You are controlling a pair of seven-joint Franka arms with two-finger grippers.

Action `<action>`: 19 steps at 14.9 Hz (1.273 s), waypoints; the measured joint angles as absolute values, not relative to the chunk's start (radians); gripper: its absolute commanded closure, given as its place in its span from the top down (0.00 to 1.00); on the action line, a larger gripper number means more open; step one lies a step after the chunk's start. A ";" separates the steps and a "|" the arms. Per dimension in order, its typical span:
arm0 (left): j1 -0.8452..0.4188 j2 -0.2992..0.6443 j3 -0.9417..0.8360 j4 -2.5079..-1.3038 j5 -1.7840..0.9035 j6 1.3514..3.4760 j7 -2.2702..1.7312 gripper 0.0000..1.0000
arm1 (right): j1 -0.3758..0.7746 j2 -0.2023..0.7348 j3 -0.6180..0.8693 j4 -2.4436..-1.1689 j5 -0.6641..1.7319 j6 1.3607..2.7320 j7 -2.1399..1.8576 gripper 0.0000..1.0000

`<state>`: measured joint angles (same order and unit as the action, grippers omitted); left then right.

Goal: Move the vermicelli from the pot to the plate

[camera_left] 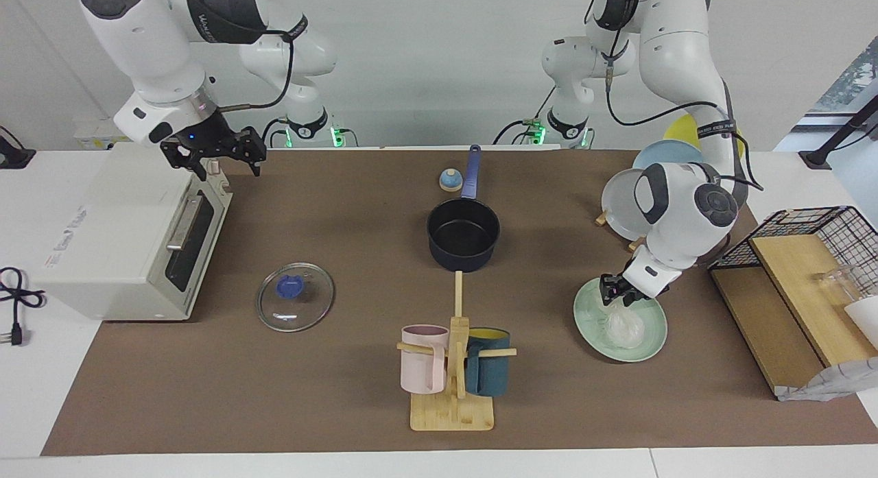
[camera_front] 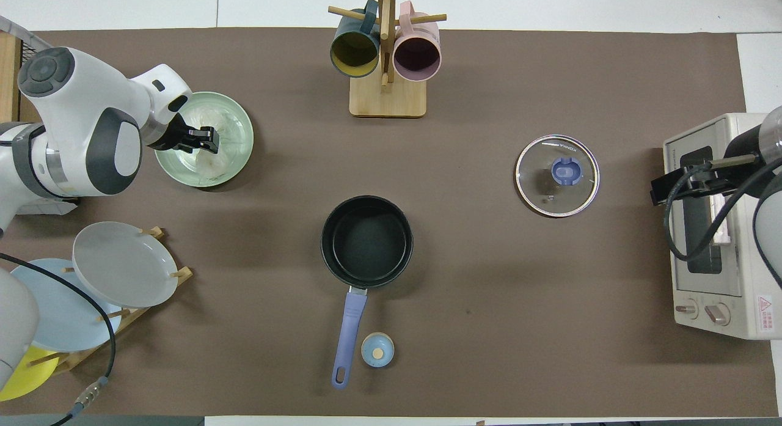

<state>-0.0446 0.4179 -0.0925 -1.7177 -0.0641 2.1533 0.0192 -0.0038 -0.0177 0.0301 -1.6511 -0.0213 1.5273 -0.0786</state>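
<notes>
The pot point(camera_left: 464, 234) stands mid-table with its black inside bare and its long blue handle toward the robots; it also shows in the overhead view point(camera_front: 366, 241). The vermicelli point(camera_left: 624, 328) lies as a whitish bundle on the mint-green plate point(camera_left: 651, 341) at the left arm's end of the table. My left gripper point(camera_left: 619, 294) is low over the plate, right at the top of the vermicelli point(camera_front: 211, 163); it also shows in the overhead view point(camera_front: 206, 140), over the plate point(camera_front: 235, 117). My right gripper point(camera_left: 226, 164) waits open and empty above the toaster oven point(camera_left: 130, 238).
A glass lid point(camera_left: 295, 296) lies between oven and pot. A wooden mug rack point(camera_left: 454, 368) holds a pink and a dark teal mug. A small blue knob point(camera_left: 451, 180) sits beside the pot handle. A rack with grey, light blue and yellow plates point(camera_front: 116, 264) and a wire basket point(camera_left: 816, 238) stand beside the left arm.
</notes>
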 measured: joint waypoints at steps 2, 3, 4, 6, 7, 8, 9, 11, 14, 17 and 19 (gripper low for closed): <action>-0.043 0.397 -0.091 -1.684 -0.064 2.108 0.019 1.00 | -0.004 -0.018 0.030 -1.651 -0.021 1.527 -0.079 1.00; -0.042 0.378 -0.088 -1.663 -0.064 2.069 0.018 1.00 | -0.004 -0.018 0.030 -1.651 -0.021 1.527 -0.079 1.00; -0.042 0.352 -0.083 -1.642 -0.064 2.021 0.014 1.00 | -0.004 -0.018 0.030 -1.651 -0.021 1.527 -0.079 1.00; -0.038 0.282 -0.071 -1.614 -0.061 1.921 0.006 1.00 | -0.003 -0.018 0.031 -1.650 -0.021 1.527 -0.079 1.00; -0.035 0.240 -0.068 -1.607 -0.059 1.870 0.002 1.00 | -0.002 -0.018 0.031 -1.650 -0.021 1.527 -0.079 1.00; -0.033 0.196 -0.066 -1.604 -0.058 1.820 -0.003 1.00 | -0.002 -0.018 0.032 -1.650 -0.021 1.527 -0.079 1.00; -0.033 0.152 -0.065 -1.604 -0.058 1.766 -0.011 1.00 | -0.002 -0.018 0.032 -1.650 -0.021 1.527 -0.079 1.00; -0.033 0.068 -0.066 -1.604 -0.056 1.658 -0.041 1.00 | -0.002 -0.018 0.032 -1.650 -0.021 1.527 -0.079 1.00; -0.033 -0.018 -0.068 -1.633 -0.055 1.574 -0.078 1.00 | -0.002 -0.018 0.032 -1.649 -0.021 1.527 -0.079 1.00; -0.035 -0.060 -0.074 -1.708 -0.055 1.568 -0.091 1.00 | -0.002 -0.018 0.032 -1.649 -0.021 1.527 -0.079 1.00; -0.036 -0.065 -0.076 -1.728 -0.055 1.568 -0.103 1.00 | -0.002 -0.018 0.032 -1.649 -0.021 1.527 -0.079 1.00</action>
